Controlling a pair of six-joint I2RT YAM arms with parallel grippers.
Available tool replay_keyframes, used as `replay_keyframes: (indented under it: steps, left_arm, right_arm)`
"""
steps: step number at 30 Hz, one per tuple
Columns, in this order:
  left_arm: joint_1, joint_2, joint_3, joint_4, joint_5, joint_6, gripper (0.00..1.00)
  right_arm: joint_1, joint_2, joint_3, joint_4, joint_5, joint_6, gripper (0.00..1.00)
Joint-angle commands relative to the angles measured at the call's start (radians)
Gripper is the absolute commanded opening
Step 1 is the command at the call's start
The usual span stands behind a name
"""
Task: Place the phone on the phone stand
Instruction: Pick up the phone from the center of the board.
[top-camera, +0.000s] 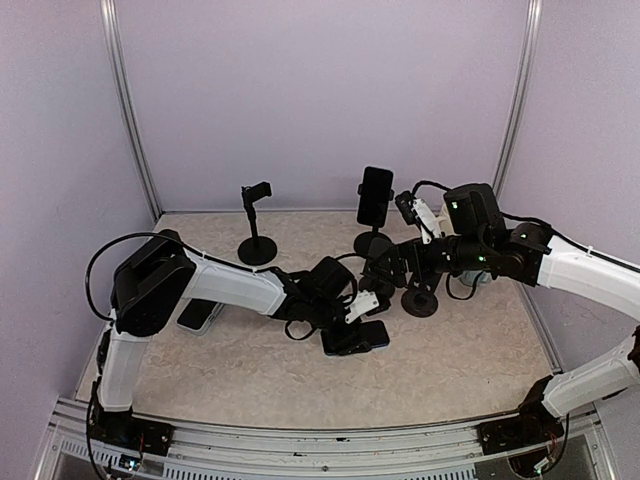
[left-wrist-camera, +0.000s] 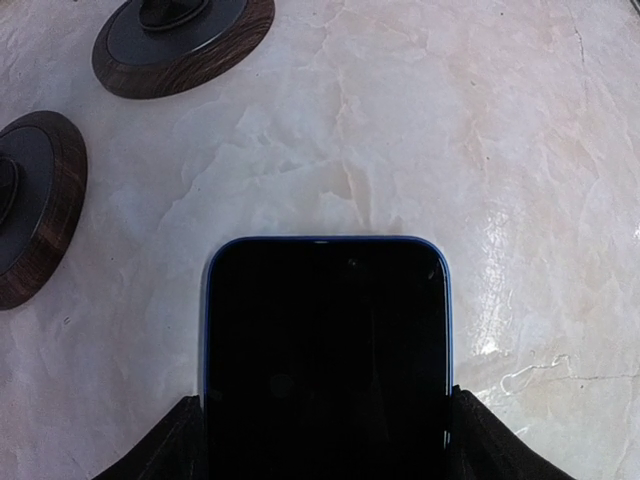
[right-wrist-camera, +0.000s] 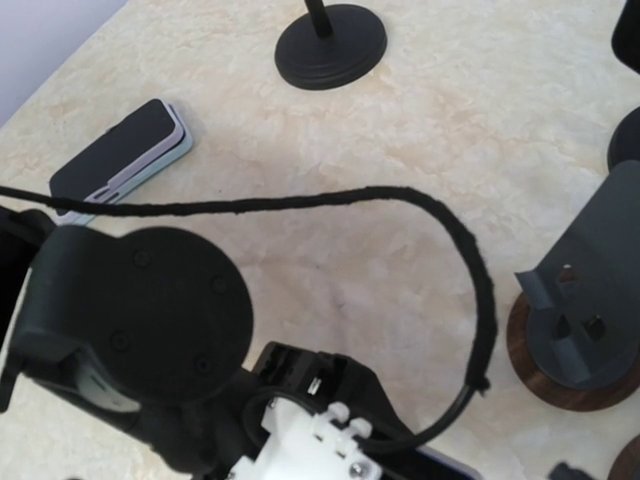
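Observation:
A black phone with a blue rim (left-wrist-camera: 325, 340) lies flat, low over the marble tabletop, its near end clamped between my left gripper's black fingers (left-wrist-camera: 165, 448). In the top view the left gripper (top-camera: 343, 318) holds this phone (top-camera: 358, 338) at table centre. A phone stand with a grey cradle (right-wrist-camera: 590, 280) on a round wooden base (top-camera: 420, 300) stands just right of it. My right gripper (top-camera: 385, 266) hovers above the left wrist. Its fingers do not show in the right wrist view, whose lower left is filled by the left arm's wrist (right-wrist-camera: 140, 310).
A black stand (top-camera: 375, 195) at the back holds another phone upright. An empty clamp stand (top-camera: 257, 225) stands at back left. A pale-cased phone (right-wrist-camera: 120, 155) lies flat at the left. Two wooden disc bases (left-wrist-camera: 185, 40) (left-wrist-camera: 30, 220) lie ahead-left of the held phone.

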Motion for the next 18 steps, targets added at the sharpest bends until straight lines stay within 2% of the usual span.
replay_keyframes:
  steps: [1, 18]
  left_arm:
    - [0.019, -0.003, -0.091, -0.024, -0.060, -0.081, 0.60]
    - [-0.001, -0.295, -0.385, 0.415, -0.332, -0.207, 0.57]
  right_arm:
    - [0.007, -0.025, -0.006, -0.004, 0.010, 0.003, 1.00]
    - [0.004, -0.038, -0.034, 0.071, -0.069, 0.069, 1.00]
